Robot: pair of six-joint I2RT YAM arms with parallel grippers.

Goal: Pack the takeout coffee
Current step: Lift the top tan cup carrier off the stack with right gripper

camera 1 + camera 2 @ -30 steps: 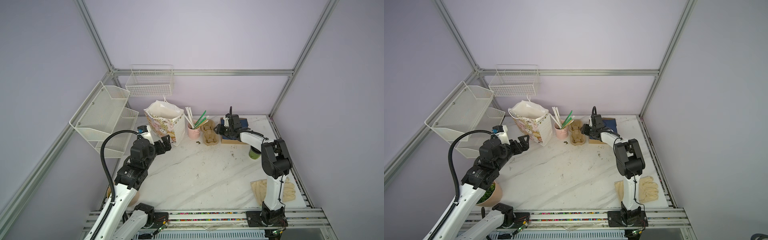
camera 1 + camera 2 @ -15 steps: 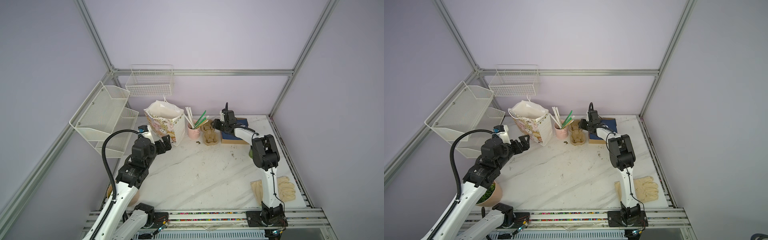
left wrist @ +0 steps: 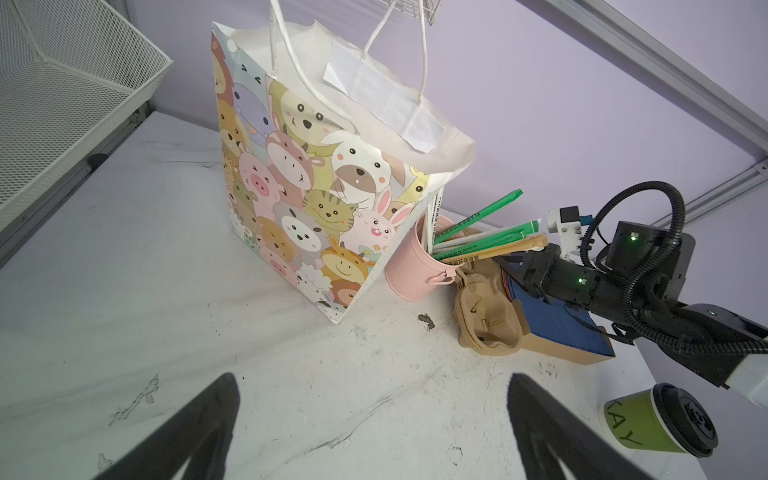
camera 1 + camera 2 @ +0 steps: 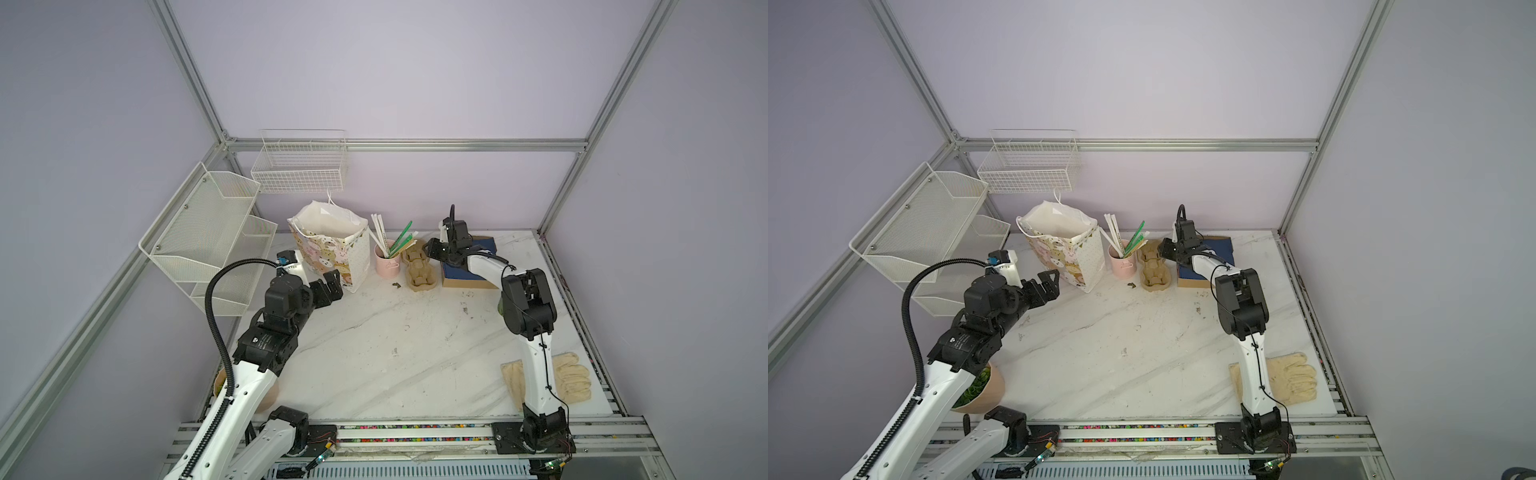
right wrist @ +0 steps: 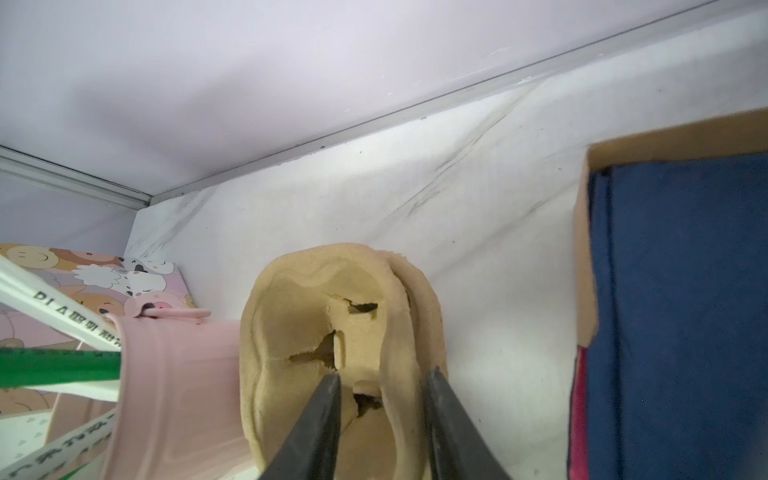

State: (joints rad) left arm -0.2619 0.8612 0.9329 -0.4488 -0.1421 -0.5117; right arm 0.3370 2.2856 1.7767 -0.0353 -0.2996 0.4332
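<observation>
The takeout coffee (image 3: 652, 424), an olive-green paper cup with a black lid, stands on the marble table near its right side. In a top view only a green sliver of the takeout coffee (image 4: 500, 306) shows behind the right arm's elbow. My right gripper (image 5: 383, 374) (image 4: 432, 249) is at the tan pulp cup tray (image 5: 316, 332) (image 4: 419, 270). Its jaws straddle the tray's rim, narrow, with a gap on the inner side. My left gripper (image 3: 372, 378) (image 4: 330, 286) hovers wide open and empty in front of the cartoon paper bag (image 3: 316, 187) (image 4: 332, 249).
A pink mug (image 4: 387, 266) of straws stands between the bag and the tray. A cardboard box with blue cloth (image 4: 461, 274) lies right of the tray. Gloves (image 4: 573, 378) lie front right, a plant pot (image 4: 980, 386) front left. A wire shelf (image 4: 208, 237) and a basket (image 4: 299, 166) hang on the walls.
My right gripper has moved a little toward the back at the pulp tray and its jaws have narrowed. Its elbow now covers most of the cup. The left arm has barely moved.
</observation>
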